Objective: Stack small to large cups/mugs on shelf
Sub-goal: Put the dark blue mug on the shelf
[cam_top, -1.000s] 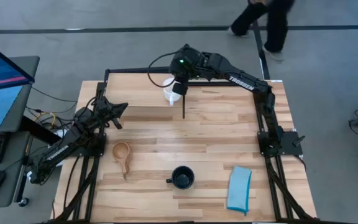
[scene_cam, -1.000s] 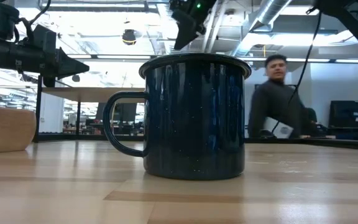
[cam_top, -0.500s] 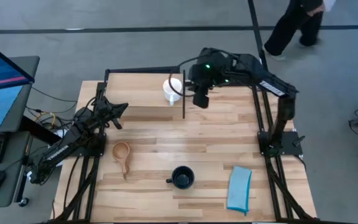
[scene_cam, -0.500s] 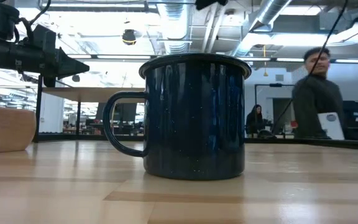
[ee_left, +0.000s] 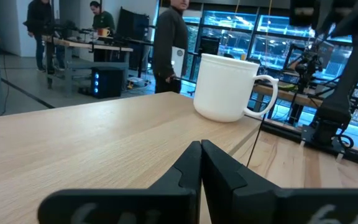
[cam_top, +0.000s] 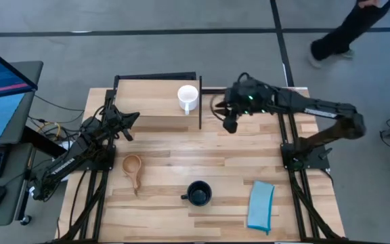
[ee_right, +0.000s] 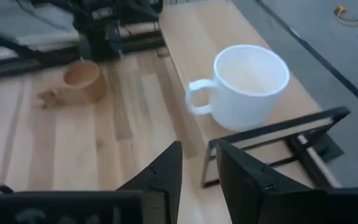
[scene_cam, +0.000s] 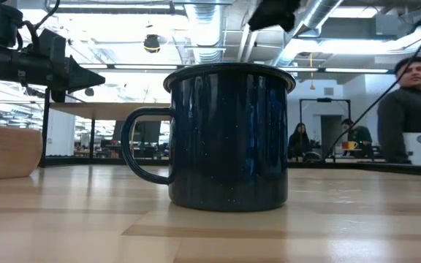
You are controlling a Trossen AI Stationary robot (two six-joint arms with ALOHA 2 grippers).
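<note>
White mug [cam_top: 187, 96] stood on shelf [cam_top: 147, 105]; my right gripper [cam_top: 229, 125], empty, fingers narrowly parted, hung beside it, best reopened squarely over navy mug [cam_top: 198, 193].

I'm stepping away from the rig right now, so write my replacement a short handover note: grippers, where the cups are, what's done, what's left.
Right gripper: open, empty, just off the shelf's right end.
Left gripper: shut, empty, waiting at the table's left side near the shelf.
White mug: upright on the shelf, at its right end, handle toward the table's front.
Wooden cup: on the tabletop, left of centre.
Dark mug: on the tabletop, near the front.
Done: white mug placed.
Left: wooden cup and dark mug are not yet on the shelf.
</note>
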